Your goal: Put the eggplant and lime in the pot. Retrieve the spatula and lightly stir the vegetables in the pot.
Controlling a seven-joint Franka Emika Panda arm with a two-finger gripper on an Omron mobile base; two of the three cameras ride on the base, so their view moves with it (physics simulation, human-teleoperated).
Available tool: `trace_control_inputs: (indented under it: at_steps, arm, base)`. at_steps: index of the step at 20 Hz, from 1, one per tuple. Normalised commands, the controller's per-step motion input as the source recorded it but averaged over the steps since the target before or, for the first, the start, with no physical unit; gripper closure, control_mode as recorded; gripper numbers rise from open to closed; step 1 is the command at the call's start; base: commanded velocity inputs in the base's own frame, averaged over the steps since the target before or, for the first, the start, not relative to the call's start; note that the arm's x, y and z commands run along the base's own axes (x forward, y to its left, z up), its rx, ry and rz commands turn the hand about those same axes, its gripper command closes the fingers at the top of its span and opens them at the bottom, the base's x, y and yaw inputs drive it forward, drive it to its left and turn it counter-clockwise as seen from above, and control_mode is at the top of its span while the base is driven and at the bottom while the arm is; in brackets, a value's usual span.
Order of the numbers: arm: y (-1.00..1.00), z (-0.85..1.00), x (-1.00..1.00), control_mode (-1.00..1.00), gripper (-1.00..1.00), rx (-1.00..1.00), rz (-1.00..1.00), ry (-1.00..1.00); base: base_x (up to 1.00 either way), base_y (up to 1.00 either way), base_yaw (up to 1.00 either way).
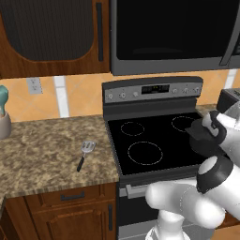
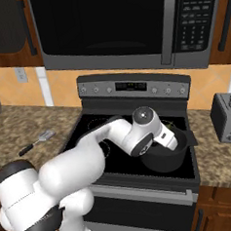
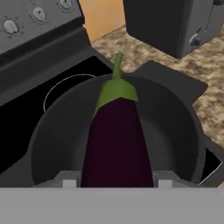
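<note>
The eggplant [image 3: 116, 140], dark purple with a green cap and stem, sits lengthwise between the fingers of my gripper [image 3: 117, 183], which is shut on it. It hangs just above the dark round pot [image 3: 48, 144], stem pointing toward the pot's far rim. The pot [image 2: 164, 160] stands on the front right burner of the stove, partly hidden by my arm, and its dark side [image 1: 201, 143] also shows past the wrist. On the granite counter left of the stove lies the spatula [image 1: 85, 153], silver head away from me, black handle toward the edge [image 2: 38, 141]. The lime is out of view.
A grey toaster [image 2: 227, 117] stands on the counter right of the stove, close behind the pot [image 3: 175, 22]. The stove's control panel [image 1: 152, 90] and the microwave [image 2: 125, 24] rise behind and above. A jar [image 1: 3, 124] sits at the far left.
</note>
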Motion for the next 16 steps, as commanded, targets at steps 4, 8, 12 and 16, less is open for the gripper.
trace_control_inputs:
  at_steps: [4,8,12,16]
  arm:
    - [-0.08,-0.29,0.34,-1.0,1.0,0.0,0.0,0.14]
    - [-0.12,-0.38,0.15,-1.0,1.0,0.02,0.0,0.08]
    - [-0.08,-0.44,0.3,-1.0,-1.0,0.01,0.0,0.08]
    - [-0.14,-0.13,0.09,-1.0,-1.0,0.0,0.01,0.03]
  base:
    - [0.0,0.0,0.0]
    - [0.0,0.0,0.0]
    - [0.0,0.0,0.0]
    - [0.0,0.0,0.0]
